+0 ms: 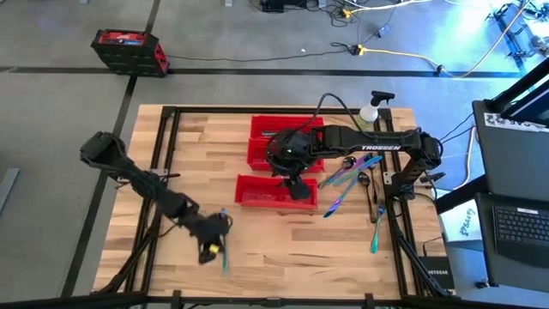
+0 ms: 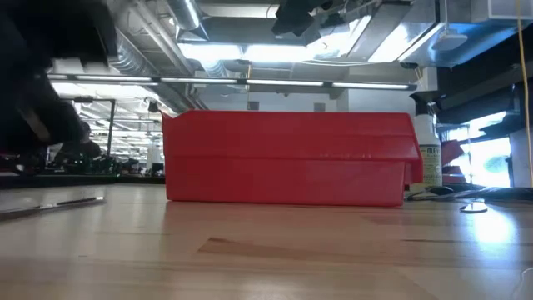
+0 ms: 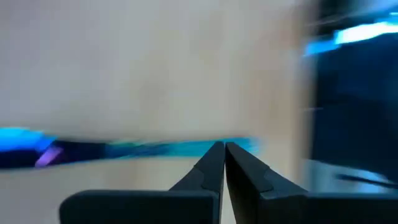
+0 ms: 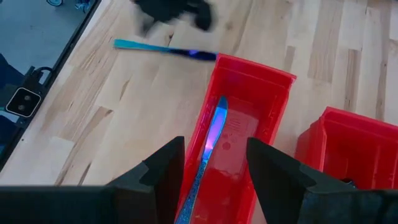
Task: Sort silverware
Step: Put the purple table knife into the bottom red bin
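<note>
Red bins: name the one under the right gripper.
The near red bin, standing alone, holding an iridescent knife; the right gripper hovers open above it. The others sit farther back.

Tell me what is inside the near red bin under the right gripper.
One blue-purple knife lies lengthwise in the red bin. The open right gripper above hides the bin's near end, so anything there is unseen.
</note>
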### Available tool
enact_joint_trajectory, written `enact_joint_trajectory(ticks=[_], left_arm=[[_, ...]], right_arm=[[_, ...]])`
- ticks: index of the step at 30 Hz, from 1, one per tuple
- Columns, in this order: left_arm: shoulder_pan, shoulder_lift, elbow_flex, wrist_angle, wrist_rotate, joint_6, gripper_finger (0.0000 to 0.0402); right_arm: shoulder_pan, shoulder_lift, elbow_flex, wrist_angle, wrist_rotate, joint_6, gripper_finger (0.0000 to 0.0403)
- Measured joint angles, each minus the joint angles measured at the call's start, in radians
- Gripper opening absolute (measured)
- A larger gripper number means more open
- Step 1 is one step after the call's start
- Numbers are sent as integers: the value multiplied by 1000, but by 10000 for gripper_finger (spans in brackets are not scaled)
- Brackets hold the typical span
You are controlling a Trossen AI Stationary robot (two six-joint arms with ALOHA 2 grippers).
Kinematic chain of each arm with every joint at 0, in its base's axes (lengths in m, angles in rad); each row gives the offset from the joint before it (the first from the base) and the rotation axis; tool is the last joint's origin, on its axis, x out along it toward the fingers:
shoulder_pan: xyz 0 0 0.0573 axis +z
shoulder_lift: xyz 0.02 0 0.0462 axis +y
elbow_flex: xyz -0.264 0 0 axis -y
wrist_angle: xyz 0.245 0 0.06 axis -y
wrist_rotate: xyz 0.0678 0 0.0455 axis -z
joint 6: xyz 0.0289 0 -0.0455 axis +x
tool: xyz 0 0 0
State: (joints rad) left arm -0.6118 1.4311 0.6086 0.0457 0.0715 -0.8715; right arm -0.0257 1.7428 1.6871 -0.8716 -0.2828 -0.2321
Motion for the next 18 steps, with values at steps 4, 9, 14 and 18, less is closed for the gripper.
enact_joint_trajectory(ticks=[4,9,14,18], left_arm=[[-89,-2,1,160,-61,-21,0],[-186,-3,1,122,-185,-185,0],[-299,-3,2,12,-273,-349,0],[-381,6,2,-45,-312,-460,0]], right_arm=[[0,0,0,-1,-23,0,158],[17,0,0,10,-182,-18,158],[169,19,-7,17,-173,-269,158],[259,51,-11,166,66,-333,158]])
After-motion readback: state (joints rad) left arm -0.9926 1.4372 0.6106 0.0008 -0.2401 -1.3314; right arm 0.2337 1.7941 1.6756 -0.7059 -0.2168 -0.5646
